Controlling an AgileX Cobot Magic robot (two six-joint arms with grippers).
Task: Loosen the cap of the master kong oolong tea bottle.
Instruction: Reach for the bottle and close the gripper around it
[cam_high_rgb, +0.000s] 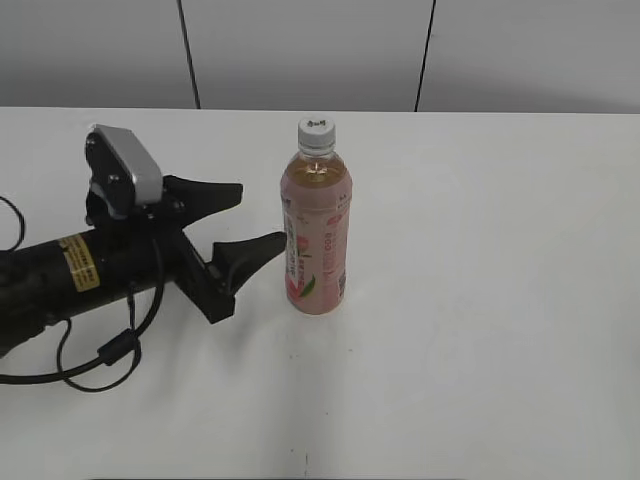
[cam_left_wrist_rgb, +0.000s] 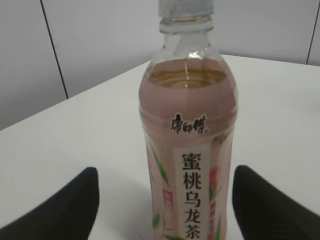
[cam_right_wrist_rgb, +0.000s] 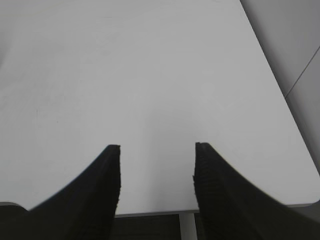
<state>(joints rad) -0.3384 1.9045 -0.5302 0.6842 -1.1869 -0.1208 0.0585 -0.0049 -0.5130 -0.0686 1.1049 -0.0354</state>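
Note:
The master kong oolong tea bottle (cam_high_rgb: 316, 235) stands upright near the middle of the white table, with amber tea and a pink label. Its white cap (cam_high_rgb: 316, 132) is on top. My left gripper (cam_high_rgb: 262, 216) is open, low over the table just left of the bottle, fingers pointing at it without touching. In the left wrist view the bottle (cam_left_wrist_rgb: 189, 150) fills the middle between the two open black fingers (cam_left_wrist_rgb: 165, 192), and the cap (cam_left_wrist_rgb: 184, 9) is cut off by the top edge. My right gripper (cam_right_wrist_rgb: 156, 150) is open and empty over bare table; it does not show in the exterior view.
The white table (cam_high_rgb: 500, 250) stretches right of the bottle. A grey panelled wall (cam_high_rgb: 300, 50) stands behind it. The left arm's black cable (cam_high_rgb: 100, 355) loops on the table at the front left. The right wrist view shows the table's edge (cam_right_wrist_rgb: 165, 212) below the fingers.

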